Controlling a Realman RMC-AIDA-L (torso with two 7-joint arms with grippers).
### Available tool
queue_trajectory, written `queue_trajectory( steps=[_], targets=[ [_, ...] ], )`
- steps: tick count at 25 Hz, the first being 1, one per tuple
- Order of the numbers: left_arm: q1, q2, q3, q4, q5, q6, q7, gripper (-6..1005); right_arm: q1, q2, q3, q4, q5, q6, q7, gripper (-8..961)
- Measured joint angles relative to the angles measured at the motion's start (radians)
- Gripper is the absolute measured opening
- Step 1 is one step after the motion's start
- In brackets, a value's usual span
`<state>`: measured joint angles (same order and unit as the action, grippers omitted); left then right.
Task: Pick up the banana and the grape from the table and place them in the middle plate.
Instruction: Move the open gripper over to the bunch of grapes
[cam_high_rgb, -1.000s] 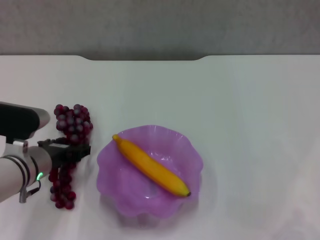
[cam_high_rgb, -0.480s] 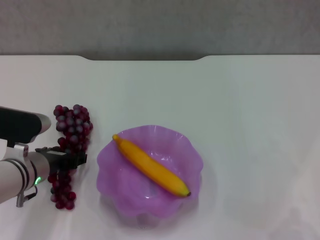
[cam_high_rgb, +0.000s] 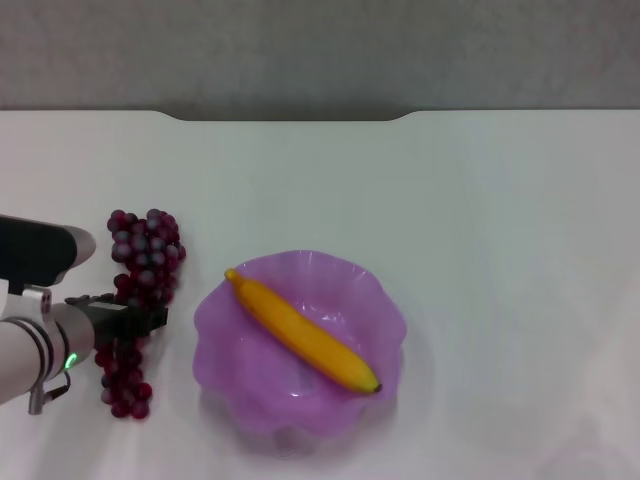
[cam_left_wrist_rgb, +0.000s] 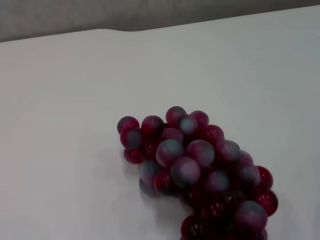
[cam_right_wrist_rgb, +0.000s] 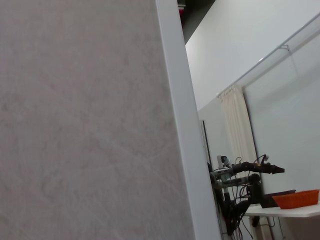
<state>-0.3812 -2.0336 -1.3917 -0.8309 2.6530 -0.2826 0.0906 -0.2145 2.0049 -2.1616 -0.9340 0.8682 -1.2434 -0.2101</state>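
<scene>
The banana (cam_high_rgb: 300, 332) lies slantwise inside the middle plate (cam_high_rgb: 388, 300), a purple plate with a wavy rim, near the front of the table (cam_high_rgb: 480, 200). To the plate's left, the grape (cam_high_rgb: 147, 250) lies on the table as a long dark red bunch; its far end shows in the lower middle of the left wrist view (cam_left_wrist_rgb: 195, 165). My left gripper (cam_high_rgb: 140, 318) reaches in from the left edge and covers the middle of the bunch. The right arm does not show in the head view, and its wrist camera faces a wall.
The table's far edge has a notch against the grey wall (cam_high_rgb: 300, 50). The right wrist view holds a pale wall panel (cam_right_wrist_rgb: 75, 125) and a distant room with an orange tray (cam_right_wrist_rgb: 296, 198).
My left gripper has drawn back a little to the left over the bunch. The grape, banana and plate have not moved.
</scene>
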Motion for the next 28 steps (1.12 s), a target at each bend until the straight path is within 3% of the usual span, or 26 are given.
queue_trajectory(
  steps=[5, 15, 28],
  targets=[
    [0.002, 0.001, 0.004, 0.0, 0.0, -0.004, 0.013, 742, 0.0, 0.0, -0.001, -0.001, 0.0, -0.001, 0.0, 5],
    [0.004, 0.001, 0.002, -0.001, -0.001, -0.006, 0.017, 441, 0.0, 0.0, -0.001, -0.002, 0.0, -0.001, 0.0, 5],
    [0.002, 0.003, 0.0, -0.001, -0.001, -0.02, 0.018, 386, 0.0, -0.002, -0.001, -0.001, 0.0, -0.001, 0.0, 5]
  ],
)
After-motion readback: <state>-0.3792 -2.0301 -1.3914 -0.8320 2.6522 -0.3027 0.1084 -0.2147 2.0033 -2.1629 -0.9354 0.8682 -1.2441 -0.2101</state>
